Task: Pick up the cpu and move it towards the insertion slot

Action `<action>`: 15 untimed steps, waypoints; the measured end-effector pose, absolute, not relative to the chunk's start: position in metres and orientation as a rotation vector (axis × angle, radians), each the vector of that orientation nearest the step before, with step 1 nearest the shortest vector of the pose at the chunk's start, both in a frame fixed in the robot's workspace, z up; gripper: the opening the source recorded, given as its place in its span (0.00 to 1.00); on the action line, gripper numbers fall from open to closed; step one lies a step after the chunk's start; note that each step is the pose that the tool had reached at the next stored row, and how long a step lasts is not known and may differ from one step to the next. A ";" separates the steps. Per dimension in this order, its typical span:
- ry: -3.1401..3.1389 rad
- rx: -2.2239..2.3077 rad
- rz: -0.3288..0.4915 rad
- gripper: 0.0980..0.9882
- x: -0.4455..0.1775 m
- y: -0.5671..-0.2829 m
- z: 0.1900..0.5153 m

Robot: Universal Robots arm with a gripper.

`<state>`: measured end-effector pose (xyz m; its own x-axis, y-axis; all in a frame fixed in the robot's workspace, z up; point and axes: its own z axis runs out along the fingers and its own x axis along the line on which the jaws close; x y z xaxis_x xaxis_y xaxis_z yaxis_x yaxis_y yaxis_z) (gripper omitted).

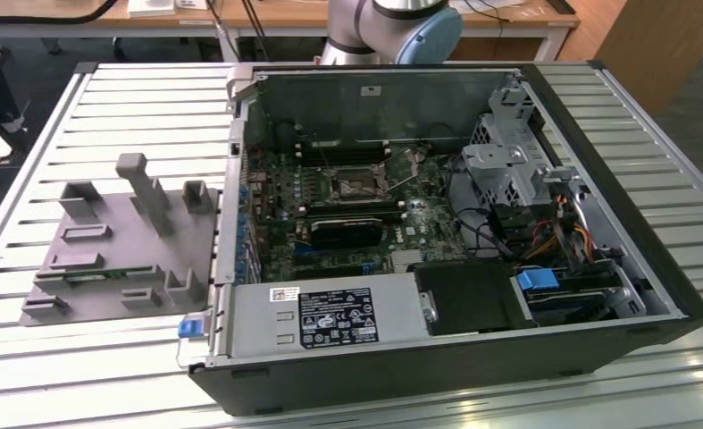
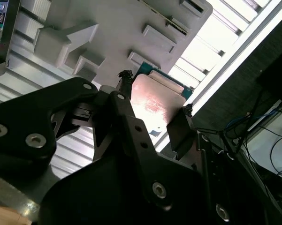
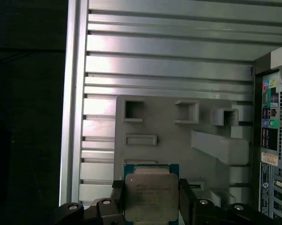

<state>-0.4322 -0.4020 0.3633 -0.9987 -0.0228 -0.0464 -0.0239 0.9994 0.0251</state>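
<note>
The cpu (image 3: 150,194), a flat square chip with a shiny silver top and a blue-green rim, sits between my gripper's (image 3: 151,206) two black fingers, which are shut on its opposite edges. In the second wrist view the cpu (image 2: 157,96) catches a pinkish glare between the fingers (image 2: 123,91). It hangs above the grey fixture plate (image 3: 178,126), apart from it. The insertion slot (image 1: 354,185), a small square socket with a silver frame, lies on the motherboard inside the open computer case (image 1: 447,375).
The grey fixture plate (image 1: 101,255) with raised blocks lies on the slatted metal table (image 1: 41,152), at the exterior view's left of the case. The case's rear port panel (image 3: 272,117) is beside the fixture. The arm's base (image 1: 399,27) stands behind the case.
</note>
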 end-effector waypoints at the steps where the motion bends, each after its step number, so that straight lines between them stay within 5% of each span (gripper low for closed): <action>1: 3.095 -0.036 0.040 0.50 -0.432 -0.402 0.366; 15: 3.093 -0.036 0.038 0.50 -0.432 -0.402 0.407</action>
<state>-0.4322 -0.4020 0.4074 -0.9986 -0.0228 -0.0484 -0.0239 0.9994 0.0238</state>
